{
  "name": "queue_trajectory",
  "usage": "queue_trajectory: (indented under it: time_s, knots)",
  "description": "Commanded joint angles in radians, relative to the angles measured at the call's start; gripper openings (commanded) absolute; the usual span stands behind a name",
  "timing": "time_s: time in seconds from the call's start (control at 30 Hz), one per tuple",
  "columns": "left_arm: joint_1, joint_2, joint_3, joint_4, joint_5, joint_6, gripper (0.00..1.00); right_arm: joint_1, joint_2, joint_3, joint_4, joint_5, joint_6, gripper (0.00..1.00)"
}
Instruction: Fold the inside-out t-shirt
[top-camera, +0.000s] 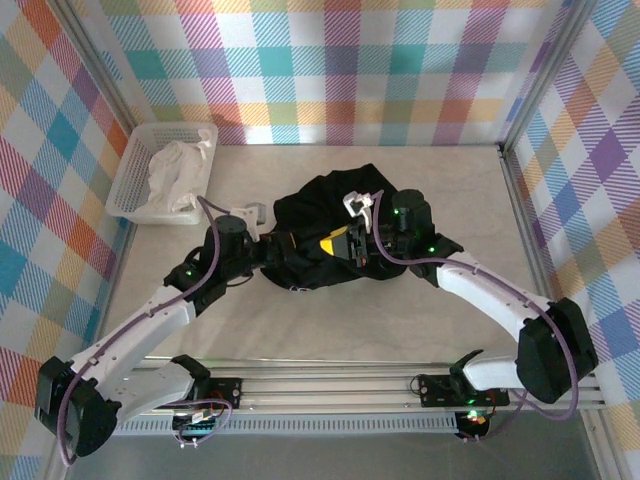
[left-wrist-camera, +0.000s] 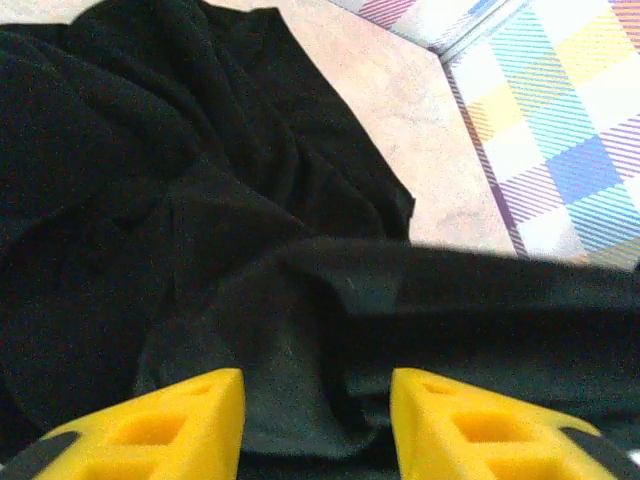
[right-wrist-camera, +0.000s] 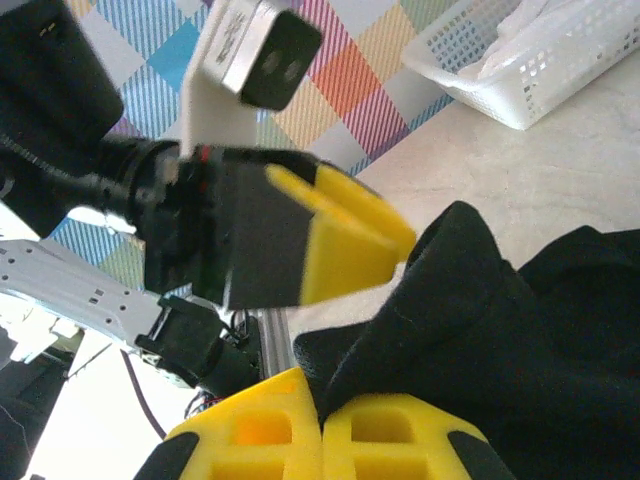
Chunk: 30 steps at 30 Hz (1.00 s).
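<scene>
Black t-shirt (top-camera: 320, 205) bunched in heap mid-table (top-camera: 300, 320), both arms reaching into it. Left gripper (left-wrist-camera: 315, 385) open, yellow fingers (left-wrist-camera: 190, 420) apart, fold of t-shirt lying loose between them. Right gripper (right-wrist-camera: 322, 398) closed, looks clamped on t-shirt edge, fabric rising right from the seam. Grippers just beside each other. Basket (top-camera: 128, 178) with white cloth (top-camera: 180, 168) sits far-left corner, apart from t-shirt.
</scene>
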Motion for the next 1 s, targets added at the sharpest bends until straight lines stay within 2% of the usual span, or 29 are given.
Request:
queue_trajectory:
  time_s: [0.0, 0.13, 0.2, 0.27, 0.37, 0.43, 0.47, 0.53, 0.57, 0.7, 0.87, 0.97]
  knots:
    - [-0.043, -0.041, -0.045, -0.006, -0.041, -0.027, 0.48, -0.006, 0.005, 0.008, 0.077, -0.026, 0.035, 0.0]
    - [-0.058, 0.024, -0.039, 0.052, -0.019, -0.037, 0.49, -0.006, 0.009, 0.008, 0.093, -0.029, 0.044, 0.0]
    - [-0.058, 0.07, -0.025, 0.086, -0.03, -0.039, 0.44, -0.006, 0.008, 0.004, 0.102, -0.037, 0.047, 0.0]
    - [-0.059, 0.114, -0.008, 0.13, -0.055, -0.035, 0.32, -0.007, -0.005, -0.007, 0.088, -0.036, 0.032, 0.0]
    - [-0.041, 0.171, 0.02, 0.222, -0.02, -0.026, 0.0, -0.03, -0.053, -0.019, -0.014, -0.016, -0.047, 0.0]
    - [-0.007, 0.168, 0.009, 0.317, 0.126, -0.029, 0.0, -0.078, -0.092, -0.028, -0.107, 0.043, -0.079, 0.0]
    - [0.013, 0.15, -0.009, 0.382, 0.229, -0.033, 0.0, -0.105, -0.1, -0.016, -0.185, 0.123, -0.08, 0.0]
    - [0.043, 0.105, -0.053, 0.475, 0.379, -0.039, 0.0, -0.107, -0.074, 0.058, -0.387, 0.383, -0.106, 0.08]
    - [0.051, 0.076, -0.073, 0.498, 0.414, -0.034, 0.0, -0.1, -0.047, 0.089, -0.452, 0.471, -0.123, 0.13]
    - [0.064, 0.01, -0.098, 0.49, 0.432, -0.004, 0.0, -0.055, -0.011, 0.105, -0.479, 0.598, -0.147, 0.28]
    - [0.064, 0.017, -0.093, 0.481, 0.422, 0.008, 0.0, 0.0, -0.099, 0.068, -0.479, 0.621, -0.234, 0.41]
    - [0.064, 0.028, -0.088, 0.474, 0.419, 0.018, 0.0, 0.057, -0.174, 0.023, -0.469, 0.637, -0.277, 0.45]
